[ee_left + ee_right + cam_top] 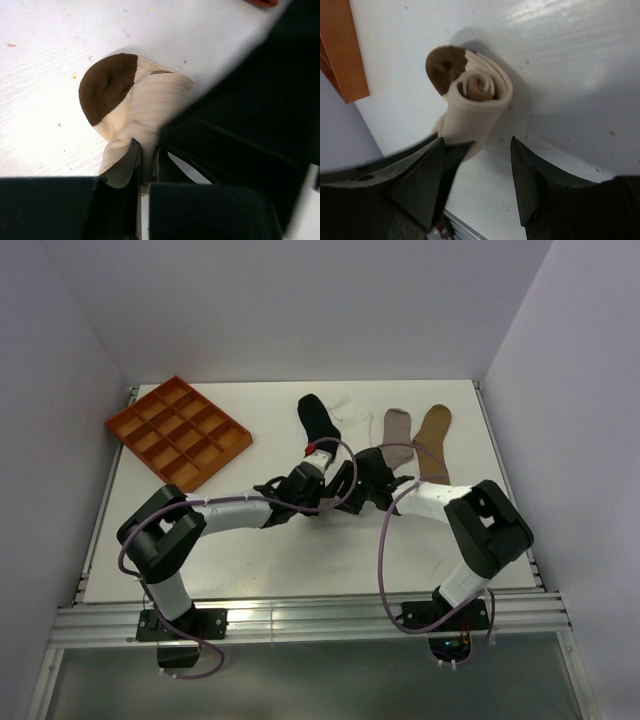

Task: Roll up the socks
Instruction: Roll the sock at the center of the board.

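The cream sock with a brown toe (477, 97) lies rolled into a coil on the white table. My left gripper (145, 159) is shut on the cream sock's rolled part. Just short of the roll, my right gripper (477, 147) stands open with nothing between its fingers. In the top view both grippers, left (322, 490) and right (348, 488), meet at the table's middle and hide this sock. Behind them lie flat the black sock (318, 418), the white sock (352, 422), the grey sock (397, 432) and the tan sock (433, 438).
An orange compartment tray (180, 432) sits at the back left of the table (250, 560); its edge (340, 50) shows in the right wrist view. The right gripper's black body (245, 120) fills the right side of the left wrist view.
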Robot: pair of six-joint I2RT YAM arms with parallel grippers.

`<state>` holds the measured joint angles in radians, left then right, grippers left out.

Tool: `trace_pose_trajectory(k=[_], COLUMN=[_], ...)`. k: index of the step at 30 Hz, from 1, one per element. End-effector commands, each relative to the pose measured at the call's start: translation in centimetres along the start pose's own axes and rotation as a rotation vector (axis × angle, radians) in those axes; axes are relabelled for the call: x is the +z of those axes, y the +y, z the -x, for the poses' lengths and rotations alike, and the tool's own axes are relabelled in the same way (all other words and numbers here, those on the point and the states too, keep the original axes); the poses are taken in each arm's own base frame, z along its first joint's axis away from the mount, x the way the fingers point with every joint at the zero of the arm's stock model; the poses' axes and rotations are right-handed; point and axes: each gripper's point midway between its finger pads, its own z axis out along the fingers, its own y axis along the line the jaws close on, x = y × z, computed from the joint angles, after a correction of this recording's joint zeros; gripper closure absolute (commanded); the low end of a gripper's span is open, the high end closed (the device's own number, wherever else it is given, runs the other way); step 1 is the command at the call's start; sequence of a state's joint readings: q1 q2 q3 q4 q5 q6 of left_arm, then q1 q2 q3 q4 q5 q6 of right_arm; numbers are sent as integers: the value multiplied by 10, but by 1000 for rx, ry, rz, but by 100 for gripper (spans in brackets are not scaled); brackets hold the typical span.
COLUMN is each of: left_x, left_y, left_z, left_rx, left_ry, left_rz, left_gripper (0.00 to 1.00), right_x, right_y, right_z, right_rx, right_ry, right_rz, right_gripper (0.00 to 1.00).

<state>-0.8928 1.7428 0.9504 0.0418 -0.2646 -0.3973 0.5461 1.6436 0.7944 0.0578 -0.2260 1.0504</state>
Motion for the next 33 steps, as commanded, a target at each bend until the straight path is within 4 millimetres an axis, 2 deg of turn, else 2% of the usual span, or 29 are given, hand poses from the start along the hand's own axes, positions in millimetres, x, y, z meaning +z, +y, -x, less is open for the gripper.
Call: trace_pose_trajectory(k=[1,2,3,5,7,8,10,17,20,24,33], left_x=[-6,-7,-7,-7,-4,-7,-5,-5,-4,-1,5], left_y=[-11,-10,-15,-17,-17,-23,-23,-20,-17,-14,-11], left_z=[-33,-37,-28,-32,-28,-28,-26,-29,-32,-36,-43], left_rx=[-96,-105,-127,-168,-211,-234,-266,-366,-401,-429,-511], left_ry=[237,275,277,335,362,387,414,472,489,503,522], left_rz=[-152,-156,-181,-224,-253,-297,-315,-366,-379,-378,-416], left_gripper=[100,100,100,100,100,100,100,99,99,100,100], right_x=[-17,-18,-19,-20,-21,-20,-23,-24,-18,-4,10], right_y=[12,7,7,-1,-2,-10,-2,3,3,-5,-25], right_z=[14,13,15,15,19,16,21,31,31,22,7], right_rx=[21,23,21,34,40,58,65,84,89,106,106], right_ry=[-98,-107,-122,-143,-179,-180,-214,-281,-274,-218,-140], right_rz=[68,62,68,56,72,66,122,176,176,149,72], right_gripper=[37,37,37,37,37,37,37,37,37,37,38])
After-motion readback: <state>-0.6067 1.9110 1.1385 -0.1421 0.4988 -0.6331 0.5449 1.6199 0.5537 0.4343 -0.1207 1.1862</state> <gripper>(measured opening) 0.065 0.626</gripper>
